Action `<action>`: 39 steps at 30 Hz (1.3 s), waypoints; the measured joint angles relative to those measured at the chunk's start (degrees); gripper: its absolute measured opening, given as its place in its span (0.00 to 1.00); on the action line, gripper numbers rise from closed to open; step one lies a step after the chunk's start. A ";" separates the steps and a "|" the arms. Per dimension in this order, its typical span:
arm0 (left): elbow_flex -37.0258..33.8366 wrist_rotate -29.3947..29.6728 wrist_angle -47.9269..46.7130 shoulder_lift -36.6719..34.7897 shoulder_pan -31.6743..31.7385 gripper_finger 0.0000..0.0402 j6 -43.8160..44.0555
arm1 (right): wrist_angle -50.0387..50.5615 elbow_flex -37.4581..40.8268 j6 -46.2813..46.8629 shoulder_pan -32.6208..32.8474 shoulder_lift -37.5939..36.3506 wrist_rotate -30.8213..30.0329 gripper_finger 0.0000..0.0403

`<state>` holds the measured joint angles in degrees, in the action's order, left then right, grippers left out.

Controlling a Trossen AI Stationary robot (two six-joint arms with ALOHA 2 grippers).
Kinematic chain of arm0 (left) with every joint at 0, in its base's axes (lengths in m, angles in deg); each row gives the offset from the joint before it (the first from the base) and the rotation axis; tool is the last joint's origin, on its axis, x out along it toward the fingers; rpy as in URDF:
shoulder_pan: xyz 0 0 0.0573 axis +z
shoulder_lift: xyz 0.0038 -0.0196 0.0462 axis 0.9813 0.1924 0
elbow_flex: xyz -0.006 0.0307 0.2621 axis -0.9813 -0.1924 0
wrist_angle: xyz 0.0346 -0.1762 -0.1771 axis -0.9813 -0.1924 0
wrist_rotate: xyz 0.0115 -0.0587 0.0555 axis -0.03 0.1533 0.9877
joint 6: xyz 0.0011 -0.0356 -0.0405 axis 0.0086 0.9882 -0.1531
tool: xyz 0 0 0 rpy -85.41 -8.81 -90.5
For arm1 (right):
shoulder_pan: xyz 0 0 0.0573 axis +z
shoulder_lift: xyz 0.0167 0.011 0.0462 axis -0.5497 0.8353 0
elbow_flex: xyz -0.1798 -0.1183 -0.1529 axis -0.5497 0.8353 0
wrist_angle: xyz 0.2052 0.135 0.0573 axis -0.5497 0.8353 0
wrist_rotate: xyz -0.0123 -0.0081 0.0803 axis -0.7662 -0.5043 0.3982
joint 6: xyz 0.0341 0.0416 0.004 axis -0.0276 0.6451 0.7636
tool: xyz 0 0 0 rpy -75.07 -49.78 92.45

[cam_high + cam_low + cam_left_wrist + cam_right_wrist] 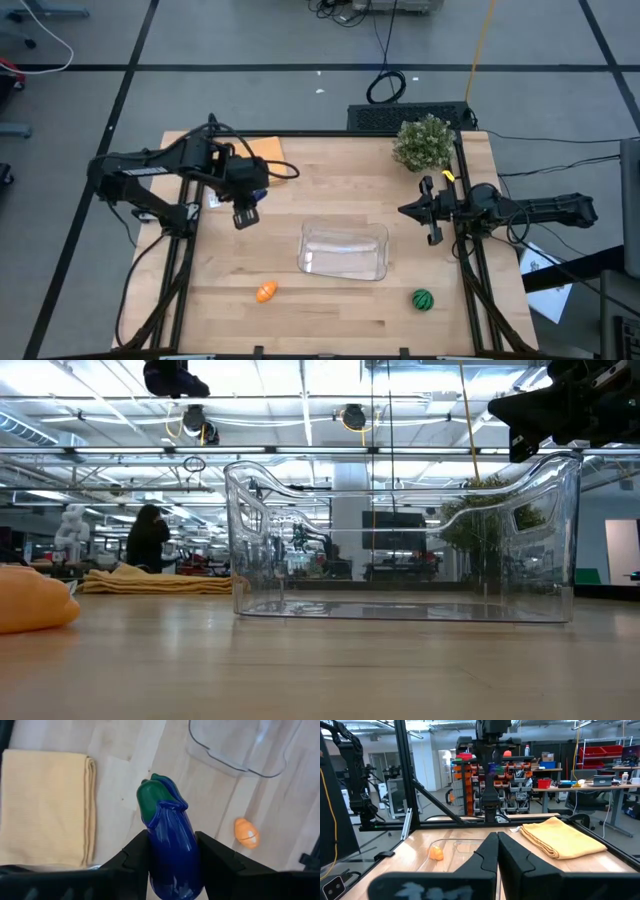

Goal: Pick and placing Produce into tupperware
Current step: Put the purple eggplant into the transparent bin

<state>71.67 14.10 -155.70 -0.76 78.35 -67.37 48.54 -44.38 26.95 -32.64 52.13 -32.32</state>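
Clear plastic tupperware (343, 250) is empty so far; left end effector (172, 851) holds the glossy purple eggplant (172, 845) aloft, right end effector (497, 851) is closed on nothing, orange piece (265, 292) and green striped ball (422, 299) wait on the wooden counter (330, 315)

The tabletop (330, 310) is pale wood with fine grain lines. The eggplant (172, 852) is glossy purple-blue with a dark green cap, between the black fingers (135, 857) of the left hand (172, 865). The carrot piece (265, 292) is orange, the round melon (423, 299) green with darker stripes. The container (343, 250) is clear. The folded cloth (45, 805) is yellow-orange, the plant (423, 142) dusty green.
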 joint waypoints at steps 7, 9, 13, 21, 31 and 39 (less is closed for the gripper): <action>0.01 0.45 -0.48 1.20 0.00 0.33 -0.07 | 0.00 0.00 0.02 0.00 0.00 0.00 0.00; -0.08 0.44 -0.46 1.58 0.00 0.33 -0.07 | 0.02 0.00 0.02 0.00 0.00 0.00 0.00; 0.00 0.46 -0.47 3.13 0.00 0.33 -0.28 | 0.02 0.00 0.01 0.00 0.02 0.00 0.00; -0.04 -0.42 0.48 7.54 0.00 0.33 -2.97 | 0.04 0.00 0.01 0.00 0.09 0.00 0.00; 1.57 -2.71 3.82 11.64 0.00 0.33 -6.98 | 0.02 0.00 -0.02 0.02 0.10 0.00 0.00; 7.88 -2.69 2.41 16.85 0.00 0.33 -8.86 | 0.02 0.00 -0.02 0.00 0.11 0.00 0.00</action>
<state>79.55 11.42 -153.28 16.09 78.35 -76.23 48.56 -44.38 26.93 -32.64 52.24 -32.32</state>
